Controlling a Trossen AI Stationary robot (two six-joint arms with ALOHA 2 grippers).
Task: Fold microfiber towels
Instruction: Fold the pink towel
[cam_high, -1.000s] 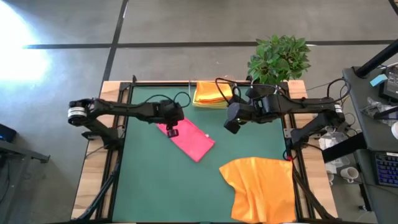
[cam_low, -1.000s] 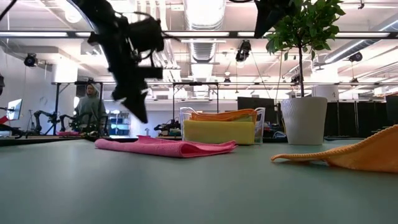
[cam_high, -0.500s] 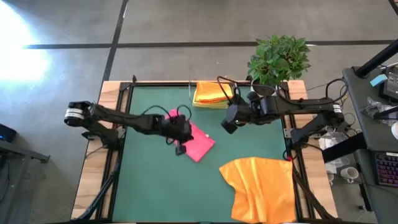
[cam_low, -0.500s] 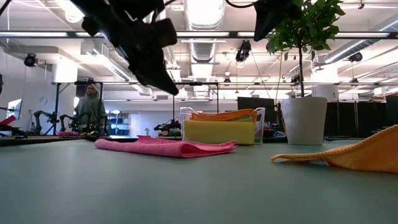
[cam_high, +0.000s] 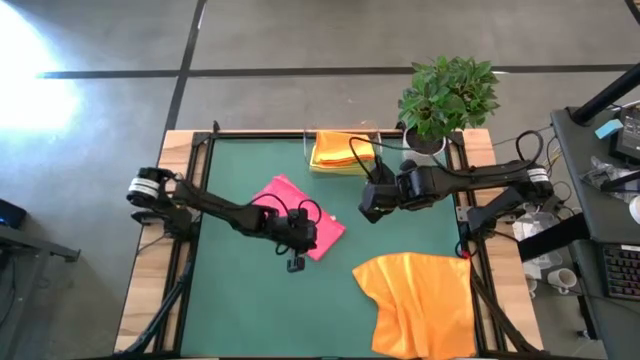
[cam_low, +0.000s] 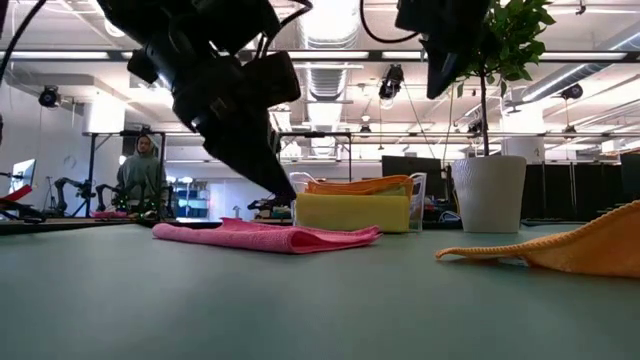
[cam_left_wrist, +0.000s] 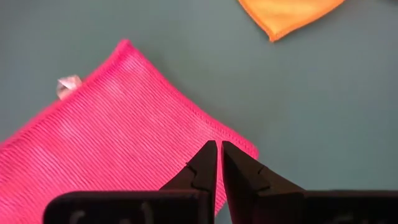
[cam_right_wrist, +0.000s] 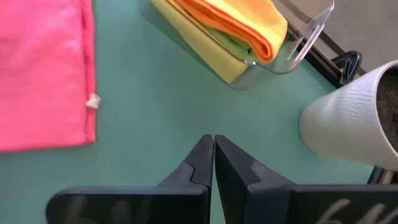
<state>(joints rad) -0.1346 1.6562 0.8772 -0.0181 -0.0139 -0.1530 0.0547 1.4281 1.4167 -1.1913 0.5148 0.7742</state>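
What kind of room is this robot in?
Probably a robot lab or workshop: exposed ceiling ducts, another robot arm on a bench behind the table, and a desk with a keyboard beside it.

You have a green table mat (cam_high: 240, 300) covering the wooden table (cam_high: 145, 300), and a leafy potted plant (cam_high: 448, 95) in a white ribbed pot (cam_low: 488, 192) stands at its far right corner. A clear plastic holder (cam_right_wrist: 309, 36) sits just beside the pot at the far edge. Beyond the table, a person (cam_low: 145, 175) stands in the room, and a desk with a keyboard (cam_high: 622, 272) lies off to the right.
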